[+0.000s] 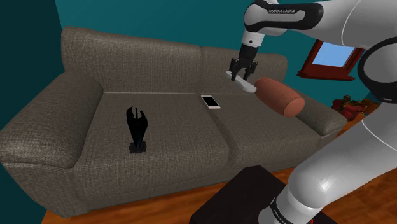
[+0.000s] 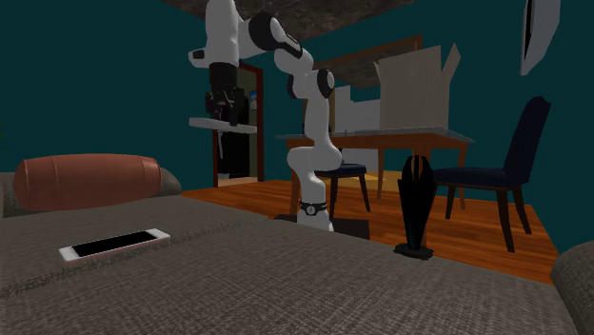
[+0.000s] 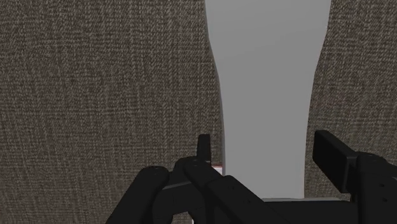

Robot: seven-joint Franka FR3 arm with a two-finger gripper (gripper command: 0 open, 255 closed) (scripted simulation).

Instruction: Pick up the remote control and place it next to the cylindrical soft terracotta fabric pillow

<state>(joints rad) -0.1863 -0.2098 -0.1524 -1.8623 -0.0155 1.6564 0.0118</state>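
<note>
Over your brown sofa (image 1: 159,133), teal walls (image 1: 159,19) behind.
Gripper (image 1: 243,77) clasps the pale remote (image 1: 248,86); terracotta pillow (image 1: 280,97) at its four o'clock, shoulder view.

A long grey-brown sofa (image 1: 159,133) in coarse woven fabric stands against a deep teal wall (image 1: 146,19). In the shoulder view a red-framed window (image 1: 332,56) with a pale blue pane sits on the wall past the sofa's far arm. In the second exterior view, which is dimly lit, an orange-brown wooden floor (image 2: 257,202) stretches beyond the sofa to a wooden table (image 2: 419,140) bearing an open cardboard box (image 2: 409,90), with a dark chair (image 2: 519,152) just beside it.
</note>
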